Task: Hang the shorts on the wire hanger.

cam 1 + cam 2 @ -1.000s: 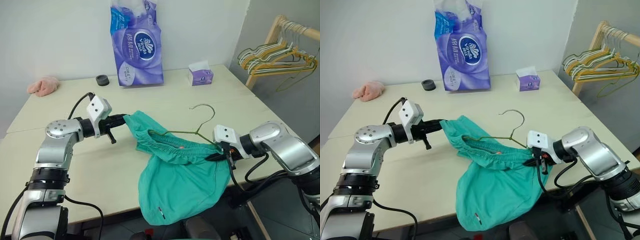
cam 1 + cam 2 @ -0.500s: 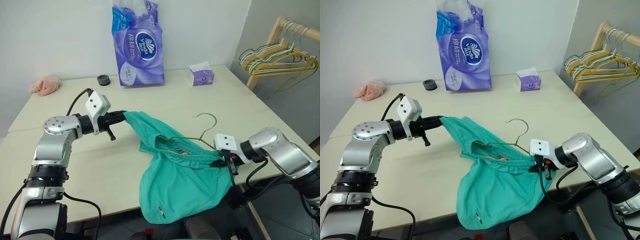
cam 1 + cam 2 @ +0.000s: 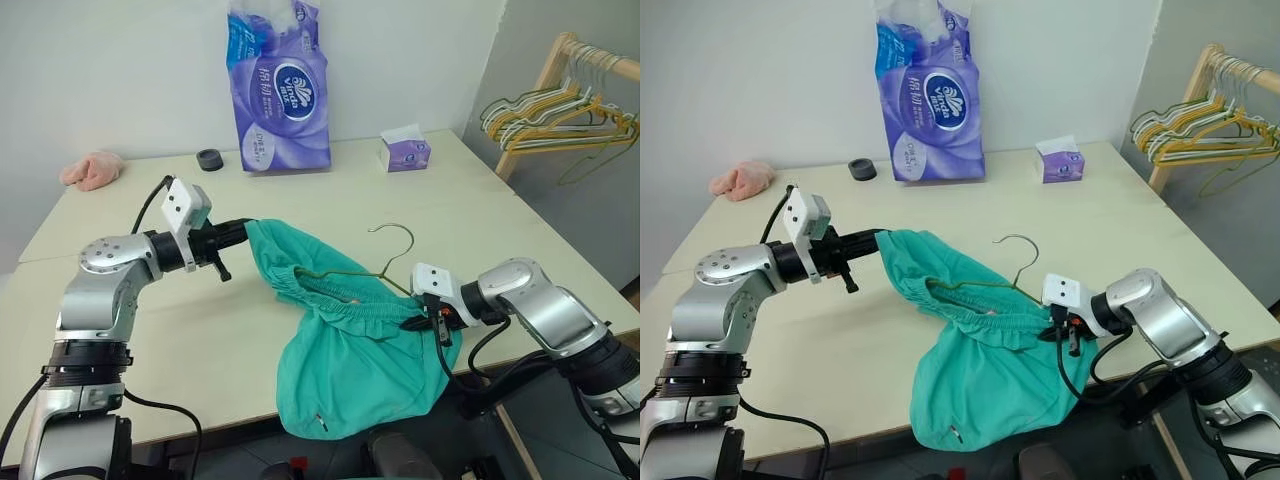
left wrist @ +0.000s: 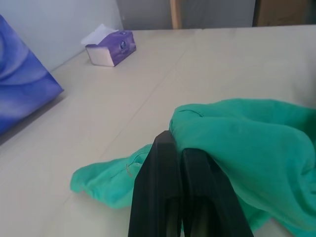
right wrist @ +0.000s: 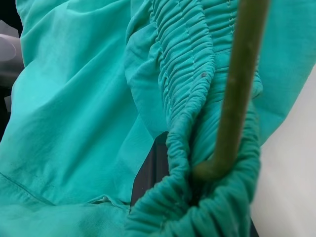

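Nearest me, the shorts (image 3: 350, 360) hang over the table (image 3: 520, 240) edge. I find the right gripper (image 3: 425, 322) clenched on the waistband and the wire hanger (image 3: 365, 268) end, wire partly inside the band. Farther off, my left gripper (image 3: 240, 233) is pinched shut on the opposite corner. I judge threading part-done; seating and release remain.
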You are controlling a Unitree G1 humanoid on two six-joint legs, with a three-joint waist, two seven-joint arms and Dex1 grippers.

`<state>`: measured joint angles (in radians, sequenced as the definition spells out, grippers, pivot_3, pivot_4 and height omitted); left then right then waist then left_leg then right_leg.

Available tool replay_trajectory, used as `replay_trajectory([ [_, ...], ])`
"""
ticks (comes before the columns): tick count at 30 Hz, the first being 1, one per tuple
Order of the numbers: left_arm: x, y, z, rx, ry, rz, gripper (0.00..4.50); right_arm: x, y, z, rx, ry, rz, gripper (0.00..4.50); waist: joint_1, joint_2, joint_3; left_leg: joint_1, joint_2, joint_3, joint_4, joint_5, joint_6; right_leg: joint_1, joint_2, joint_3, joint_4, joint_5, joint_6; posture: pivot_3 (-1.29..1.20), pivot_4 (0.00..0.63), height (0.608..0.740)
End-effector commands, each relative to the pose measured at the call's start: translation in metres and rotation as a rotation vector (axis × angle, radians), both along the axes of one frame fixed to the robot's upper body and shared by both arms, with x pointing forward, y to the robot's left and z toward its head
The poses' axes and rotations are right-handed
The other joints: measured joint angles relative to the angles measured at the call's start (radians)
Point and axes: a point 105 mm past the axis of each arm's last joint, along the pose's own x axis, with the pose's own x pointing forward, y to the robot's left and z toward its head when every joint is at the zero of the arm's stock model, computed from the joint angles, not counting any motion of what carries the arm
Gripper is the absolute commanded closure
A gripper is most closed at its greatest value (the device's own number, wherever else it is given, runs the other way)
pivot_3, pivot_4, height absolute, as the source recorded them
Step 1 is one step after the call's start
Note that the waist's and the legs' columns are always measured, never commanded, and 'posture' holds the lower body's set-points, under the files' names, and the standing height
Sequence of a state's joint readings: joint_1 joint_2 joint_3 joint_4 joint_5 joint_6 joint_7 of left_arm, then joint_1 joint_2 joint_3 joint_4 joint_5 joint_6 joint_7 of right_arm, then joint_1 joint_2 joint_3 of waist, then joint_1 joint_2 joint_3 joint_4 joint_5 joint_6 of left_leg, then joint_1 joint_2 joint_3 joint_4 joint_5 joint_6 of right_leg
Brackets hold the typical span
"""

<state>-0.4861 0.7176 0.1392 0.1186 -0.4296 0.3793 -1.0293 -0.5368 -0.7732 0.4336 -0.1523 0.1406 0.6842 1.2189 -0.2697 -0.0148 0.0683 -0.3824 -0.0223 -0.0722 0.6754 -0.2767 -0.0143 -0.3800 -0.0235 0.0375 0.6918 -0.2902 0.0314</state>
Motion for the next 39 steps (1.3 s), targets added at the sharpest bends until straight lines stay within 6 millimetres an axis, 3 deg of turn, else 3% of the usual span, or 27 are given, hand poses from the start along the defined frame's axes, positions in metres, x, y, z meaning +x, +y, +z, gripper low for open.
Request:
replay_trajectory([
  [1,0.003,0.009,0.030,-0.023,-0.097,0.058,4.48,0.005,0.002,0.010,0.014,-0.040,0.007,4.50,0.000,0.000,0.000,0.000,0.000,0.000,0.000,0.000,0.000,0.000,0.000,0.000,0.000,0.000,0.000,-0.28,0.004,0.740],
  [5,-0.002,0.024,0.006,0.128,-0.050,0.066,4.48,0.006,0.003,0.012,0.021,-0.048,0.009,4.50,-0.002,0.000,0.000,0.000,0.000,0.000,0.000,0.000,0.000,0.000,0.000,0.000,0.000,0.000,0.000,-0.28,0.000,0.740],
  [8,-0.010,0.034,-0.014,0.220,-0.008,0.052,3.88,0.007,0.003,0.013,0.027,-0.054,0.005,4.50,-0.006,0.001,-0.001,0.000,0.000,0.000,0.000,0.000,0.000,0.000,0.000,0.000,0.000,0.000,0.000,-0.28,0.000,0.740],
  [10,-0.009,0.037,-0.016,0.245,-0.020,0.066,3.29,0.006,0.004,0.014,0.031,-0.056,0.003,4.50,-0.005,0.001,-0.001,0.000,0.000,0.000,0.000,0.000,0.000,0.000,0.000,0.000,0.000,0.000,0.000,-0.28,0.000,0.740],
  [14,0.001,0.051,-0.005,0.270,-0.091,0.149,2.05,0.006,0.003,0.015,0.037,-0.057,-0.004,4.50,0.008,0.000,-0.002,0.000,-0.001,0.000,0.001,0.000,0.000,0.000,0.000,0.000,0.000,0.000,0.000,-0.28,0.000,0.740],
  [20,0.011,0.068,0.031,0.178,-0.184,0.238,0.24,0.009,-0.001,0.018,0.066,-0.051,-0.059,4.50,0.015,-0.001,-0.002,0.000,-0.001,0.000,0.001,0.000,0.000,0.000,-0.001,0.000,0.000,0.000,0.000,-0.29,0.000,0.740],
  [21,0.009,0.066,0.034,0.178,-0.187,0.218,0.02,0.011,-0.002,0.021,0.083,-0.049,-0.085,4.50,0.015,-0.001,-0.002,0.000,-0.001,0.000,0.001,0.000,0.000,0.000,-0.001,0.000,0.000,0.000,0.000,-0.29,0.000,0.740],
  [23,0.003,0.063,0.037,0.186,-0.193,0.185,0.02,0.012,-0.005,0.025,0.111,-0.047,-0.124,4.50,0.013,-0.001,-0.002,0.000,-0.001,0.000,0.001,0.000,0.000,0.000,-0.001,0.000,0.000,0.000,0.000,-0.30,0.000,0.740],
  [26,-0.010,0.049,0.039,0.177,-0.163,0.090,0.02,0.013,-0.010,0.031,0.162,-0.034,-0.201,4.50,0.010,-0.001,-0.002,0.000,-0.001,0.000,0.001,0.000,0.000,0.000,-0.001,0.001,0.000,0.000,0.000,-0.31,0.000,0.740],
  [30,-0.037,0.009,0.032,0.111,-0.056,-0.128,0.02,0.011,-0.022,0.036,0.234,-0.019,-0.333,4.50,0.011,-0.001,-0.003,-0.001,-0.001,0.000,0.001,0.000,0.000,0.000,-0.001,0.001,0.000,0.000,0.000,-0.32,0.006,0.740],
  [37,-0.055,-0.051,0.026,-0.013,0.024,-0.362,0.02,0.000,-0.063,0.026,0.227,-0.008,-0.585,4.50,0.016,0.000,-0.003,0.000,-0.001,0.002,0.001,0.000,0.000,0.002,-0.001,0.001,-0.001,0.000,0.000,-0.37,0.024,0.740],
  [39,-0.058,-0.067,0.029,-0.057,0.040,-0.426,0.02,-0.003,-0.082,0.021,0.202,-0.019,-0.691,4.50,0.012,0.000,-0.003,0.000,-0.001,0.002,0.001,0.000,0.000,0.002,0.000,0.001,0.000,0.000,0.001,-0.39,0.028,0.740],
])
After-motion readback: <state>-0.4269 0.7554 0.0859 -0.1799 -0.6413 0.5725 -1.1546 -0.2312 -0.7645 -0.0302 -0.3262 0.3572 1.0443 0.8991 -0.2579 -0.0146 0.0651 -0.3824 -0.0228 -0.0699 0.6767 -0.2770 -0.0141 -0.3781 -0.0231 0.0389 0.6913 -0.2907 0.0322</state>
